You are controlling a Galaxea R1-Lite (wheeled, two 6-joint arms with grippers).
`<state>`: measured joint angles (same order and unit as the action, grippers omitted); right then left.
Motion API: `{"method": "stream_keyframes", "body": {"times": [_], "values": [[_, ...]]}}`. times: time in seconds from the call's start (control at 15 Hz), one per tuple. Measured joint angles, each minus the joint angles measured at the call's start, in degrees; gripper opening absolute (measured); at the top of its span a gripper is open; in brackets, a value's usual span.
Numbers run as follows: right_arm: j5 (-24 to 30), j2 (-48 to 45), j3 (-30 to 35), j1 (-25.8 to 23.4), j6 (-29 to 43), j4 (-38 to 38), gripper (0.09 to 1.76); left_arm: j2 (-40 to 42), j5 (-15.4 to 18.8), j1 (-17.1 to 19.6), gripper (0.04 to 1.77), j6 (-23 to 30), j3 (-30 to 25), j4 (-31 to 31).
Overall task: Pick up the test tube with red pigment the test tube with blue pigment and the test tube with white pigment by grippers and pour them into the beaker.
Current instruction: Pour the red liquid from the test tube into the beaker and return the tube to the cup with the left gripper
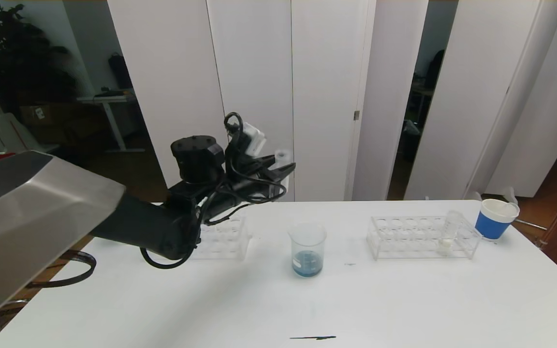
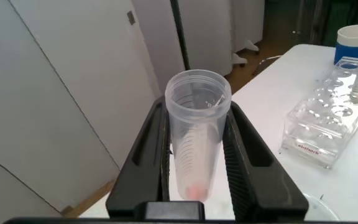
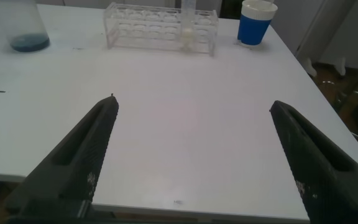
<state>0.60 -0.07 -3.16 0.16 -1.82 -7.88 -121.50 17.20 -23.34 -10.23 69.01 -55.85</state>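
My left gripper [image 1: 278, 171] is shut on a clear graduated tube [image 1: 282, 157], held high over the table's back edge, left of the beaker [image 1: 307, 249]. In the left wrist view the tube [image 2: 196, 137] sits between the jaws with only a faint red trace at its base. The beaker holds blue liquid and also shows in the right wrist view [image 3: 23, 25]. The tube with white pigment [image 1: 447, 234] stands in the right rack [image 1: 404, 237]. No tube with blue pigment is in view. My right gripper [image 3: 191, 106] is open and empty, low over the table's near right part.
A second clear rack [image 1: 225, 237] stands behind my left arm. A white-and-blue paper cup [image 1: 495, 220] stands at the back right, beside the right rack. A short black mark [image 1: 312, 337] lies near the front edge.
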Motion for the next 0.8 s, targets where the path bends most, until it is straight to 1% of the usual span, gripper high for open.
{"method": "stream_keyframes", "body": {"times": [0.07, 0.2, 0.33, 0.4, 0.47, 0.67, 0.73, 0.8], "values": [[0.0, 0.0, 0.0, 0.0, 0.0, 0.0, 1.75, 1.4, -4.8, -0.1, 0.60, 3.9, 0.6, 2.8], [0.0, 0.0, 0.0, 0.0, 0.0, 0.0, 1.75, 4.1, -14.4, 0.0, 0.60, 9.1, 1.2, 6.4], [0.0, 0.0, 0.0, 0.0, 0.0, 0.0, 1.75, 6.2, -24.6, 0.0, 0.60, 14.6, 1.3, 8.0], [0.0, 0.0, 0.0, 0.0, 0.0, 0.0, 1.75, 6.8, -29.9, 0.0, 0.60, 15.8, 0.9, 8.4], [0.0, 0.0, 0.0, 0.0, 0.0, 0.0, 1.75, 7.2, -36.2, 0.1, 0.60, 16.3, 0.0, 8.5], [0.0, 0.0, 0.0, 0.0, 0.0, 0.0, 1.75, 6.8, -53.8, 0.7, 0.60, 16.6, -3.6, 8.3], [0.0, 0.0, 0.0, 0.0, 0.0, 0.0, 1.75, 6.6, -57.7, 1.0, 0.60, 16.6, -5.3, 7.9], [0.0, 0.0, 0.0, 0.0, 0.0, 0.0, 1.75, 6.3, -59.7, 1.5, 0.60, 16.5, -6.5, 7.5]]}}
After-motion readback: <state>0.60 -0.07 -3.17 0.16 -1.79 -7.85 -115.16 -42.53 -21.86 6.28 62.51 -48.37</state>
